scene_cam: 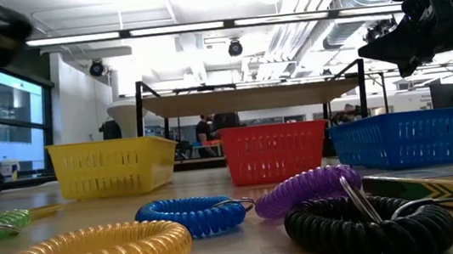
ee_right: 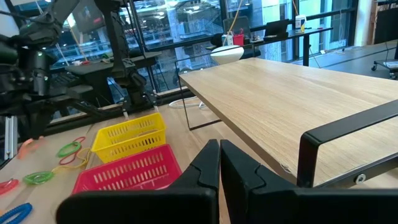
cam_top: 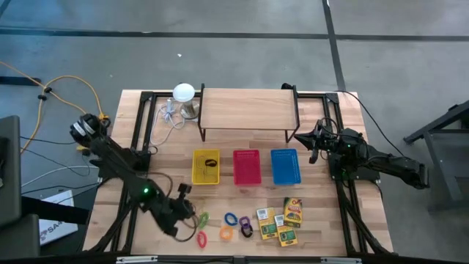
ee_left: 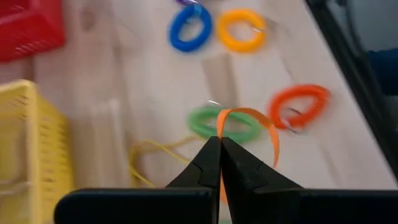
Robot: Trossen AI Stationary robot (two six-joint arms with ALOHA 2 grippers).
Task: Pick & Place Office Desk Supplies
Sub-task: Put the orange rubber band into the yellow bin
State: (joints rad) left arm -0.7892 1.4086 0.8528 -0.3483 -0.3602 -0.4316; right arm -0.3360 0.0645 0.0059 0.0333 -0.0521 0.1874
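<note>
Left gripper [ee_left: 219, 144] is positioned low over the table's near-left area; its fingers are clenched on a thin orange rubber band [ee_left: 264, 121], which is seen looping up above the green coil ring [ee_left: 225, 124]; the yellow rubber band [ee_left: 149, 163] is left lying beside the yellow basket [ee_left: 28, 149]. Remaining coil rings [cam_top: 231, 219] and card boxes [cam_top: 282, 218] are laid out along the front edge. Right gripper [ee_right: 219, 148] is held raised near the wooden shelf [ee_right: 298, 99], fingers pressed together, nothing gripped.
</note>
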